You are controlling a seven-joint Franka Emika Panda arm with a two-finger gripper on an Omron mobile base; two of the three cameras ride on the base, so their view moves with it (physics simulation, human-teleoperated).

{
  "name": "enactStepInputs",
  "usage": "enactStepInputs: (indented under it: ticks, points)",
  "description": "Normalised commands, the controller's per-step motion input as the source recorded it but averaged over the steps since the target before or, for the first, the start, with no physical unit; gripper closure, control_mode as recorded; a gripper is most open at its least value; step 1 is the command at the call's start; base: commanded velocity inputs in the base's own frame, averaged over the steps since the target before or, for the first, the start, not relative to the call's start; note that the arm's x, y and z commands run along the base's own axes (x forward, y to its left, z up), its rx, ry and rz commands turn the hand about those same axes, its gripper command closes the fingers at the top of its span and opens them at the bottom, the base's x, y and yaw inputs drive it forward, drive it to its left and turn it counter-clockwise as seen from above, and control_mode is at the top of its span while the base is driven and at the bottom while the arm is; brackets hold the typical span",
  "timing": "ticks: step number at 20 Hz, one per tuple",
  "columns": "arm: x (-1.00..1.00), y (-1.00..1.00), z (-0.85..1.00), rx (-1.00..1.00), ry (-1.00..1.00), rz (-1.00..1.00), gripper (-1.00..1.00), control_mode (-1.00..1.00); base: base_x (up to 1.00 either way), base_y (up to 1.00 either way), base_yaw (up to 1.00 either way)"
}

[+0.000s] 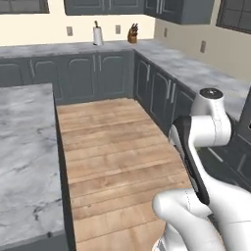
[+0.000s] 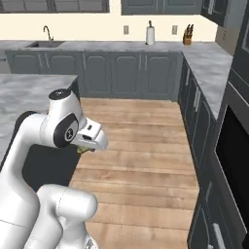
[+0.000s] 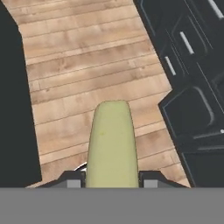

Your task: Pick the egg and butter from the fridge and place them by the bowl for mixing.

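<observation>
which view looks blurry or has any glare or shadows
Hand view: butter in the claw is smooth and sharp, evenly lit; both base views: soft, low-detail rendering, no glare on the marble counter, hardly any shadow on the wooden floor.

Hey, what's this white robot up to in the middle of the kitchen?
The end effector is shut on a pale yellow elongated stick of butter, carried above the wooden plank floor between the grey marble island counter and the dark grey cabinets. A paper towel roll and knife block stand on the far counter.
</observation>
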Motion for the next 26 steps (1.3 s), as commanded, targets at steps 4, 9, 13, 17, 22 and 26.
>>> enactStepInputs:
  ticks: [4,9,13,17,22,26]
  points:
    - [0.0,0.0,0.0,0.0,0.0,0.0,1.0,1.0,0.0,-0.01,0.42]
    - [0.0,0.0,0.0,0.0,0.0,0.0,1.0,1.0,-0.01,0.0,0.71]
    - [0.0,0.0,0.0,0.0,0.0,0.0,1.0,1.0,-0.06,0.01,0.59]
    - [0.0,0.0,0.0,0.0,0.0,0.0,1.0,1.0,-0.01,0.23,0.67]
    - [0.0,0.0,0.0,0.0,0.0,0.0,1.0,1.0,-0.02,0.54,0.67]
    - [0.0,0.0,0.0,0.0,0.0,0.0,1.0,1.0,-0.04,0.86,0.51]
